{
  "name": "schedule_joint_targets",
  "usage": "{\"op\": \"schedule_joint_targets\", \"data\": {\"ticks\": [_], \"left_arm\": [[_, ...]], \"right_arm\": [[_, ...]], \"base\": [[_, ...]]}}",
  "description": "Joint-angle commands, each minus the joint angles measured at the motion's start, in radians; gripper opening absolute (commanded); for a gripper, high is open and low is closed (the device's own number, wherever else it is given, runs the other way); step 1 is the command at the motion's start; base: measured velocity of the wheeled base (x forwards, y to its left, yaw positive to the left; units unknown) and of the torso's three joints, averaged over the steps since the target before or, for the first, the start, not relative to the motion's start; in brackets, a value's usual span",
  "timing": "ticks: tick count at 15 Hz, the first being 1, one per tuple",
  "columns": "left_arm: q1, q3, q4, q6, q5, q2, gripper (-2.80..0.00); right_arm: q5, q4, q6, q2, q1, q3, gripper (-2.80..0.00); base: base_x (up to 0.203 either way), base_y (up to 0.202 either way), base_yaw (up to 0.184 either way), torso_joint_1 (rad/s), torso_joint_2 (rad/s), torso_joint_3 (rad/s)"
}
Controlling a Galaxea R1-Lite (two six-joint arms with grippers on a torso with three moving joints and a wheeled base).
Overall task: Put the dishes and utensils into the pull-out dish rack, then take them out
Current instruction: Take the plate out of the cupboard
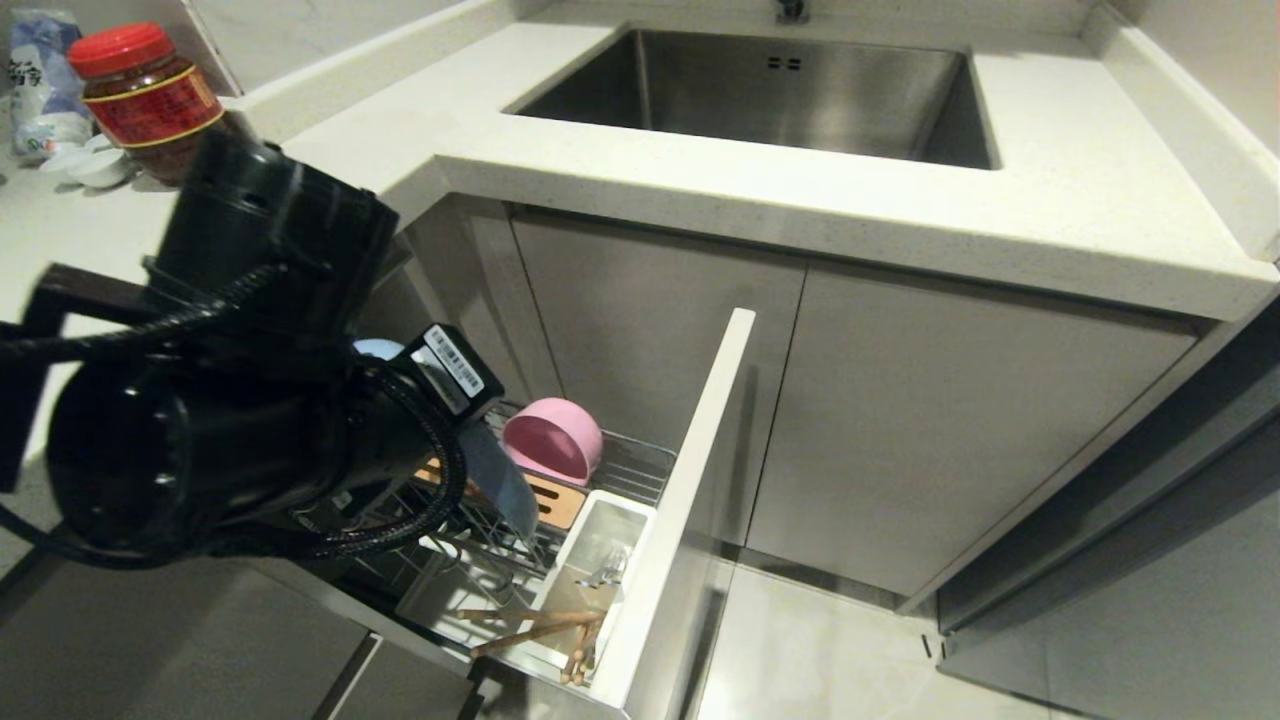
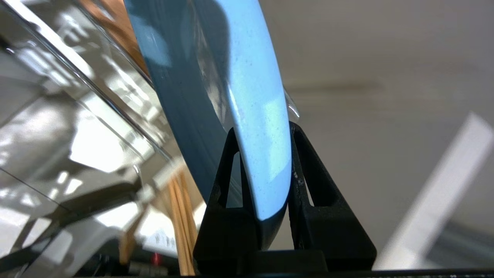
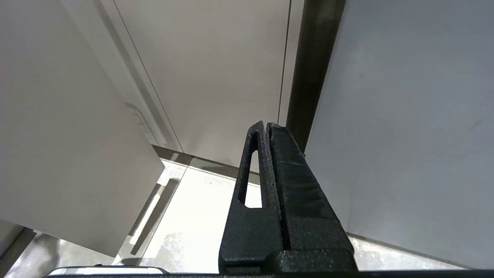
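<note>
My left gripper [image 2: 262,128] is shut on the rim of the light-blue plate [image 2: 247,116], which it holds on edge over the pull-out dish rack [image 1: 640,470]. In the head view the plate [image 1: 500,480] shows edge-on below the left arm [image 1: 250,400], above the wire prongs. The pink bowl [image 1: 553,438] leans on its side at the rack's far end. The fork [image 1: 605,572] stands in the white utensil bin [image 1: 615,520]. The chopsticks [image 1: 530,630] lie across the rack's near end. My right gripper [image 3: 265,124] is shut and empty, parked low facing the cabinet and floor.
The rack's white front panel [image 1: 700,480] juts out from the cabinet. A steel sink [image 1: 780,90] is set in the countertop above. A red-lidded jar [image 1: 150,95] and small white saucers [image 1: 100,165] stand on the counter at far left. Pale floor tiles [image 1: 820,650] lie to the right.
</note>
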Motion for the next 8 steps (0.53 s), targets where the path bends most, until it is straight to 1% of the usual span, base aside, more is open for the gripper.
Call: {"op": "schedule_joint_targets", "data": {"ticks": [1,2,3,5,6,7,8], "left_arm": [[-0.073,-0.091,0.092,0.012,0.005,-0.088,-2.80],[-0.096,-0.122,0.112,0.038,0.006,-0.110,-2.80],[-0.114,-0.160,0.120,0.083,0.005,-0.136,-2.80],[-0.142,-0.228,0.123,0.209,0.006,-0.182,-2.80],[-0.145,-0.264,0.123,0.248,0.007,-0.199,-2.80],[-0.145,-0.301,0.124,0.313,0.009,-0.220,-2.80],[-0.145,-0.325,0.124,0.394,0.017,-0.243,-2.80]], "right_arm": [[0.000,-0.001,0.000,-0.001,0.000,0.026,-2.80],[0.000,0.000,0.000,-0.001,0.000,0.026,-2.80],[0.000,0.000,0.000,-0.001,0.000,0.026,-2.80],[0.000,0.000,0.000,-0.001,0.000,0.026,-2.80],[0.000,-0.001,0.000,-0.001,0.000,0.026,-2.80],[0.000,-0.001,0.000,-0.001,0.000,0.026,-2.80],[0.000,0.000,0.000,-0.001,0.000,0.026,-2.80]], "base": [[0.000,0.000,0.000,0.000,0.00,0.000],[0.000,0.000,0.000,0.000,0.00,0.000],[0.000,0.000,0.000,0.000,0.00,0.000],[0.000,0.000,0.000,0.000,0.00,0.000],[0.000,0.000,0.000,0.000,0.00,0.000],[0.000,0.000,0.000,0.000,0.00,0.000],[0.000,0.000,0.000,0.000,0.00,0.000]]}}
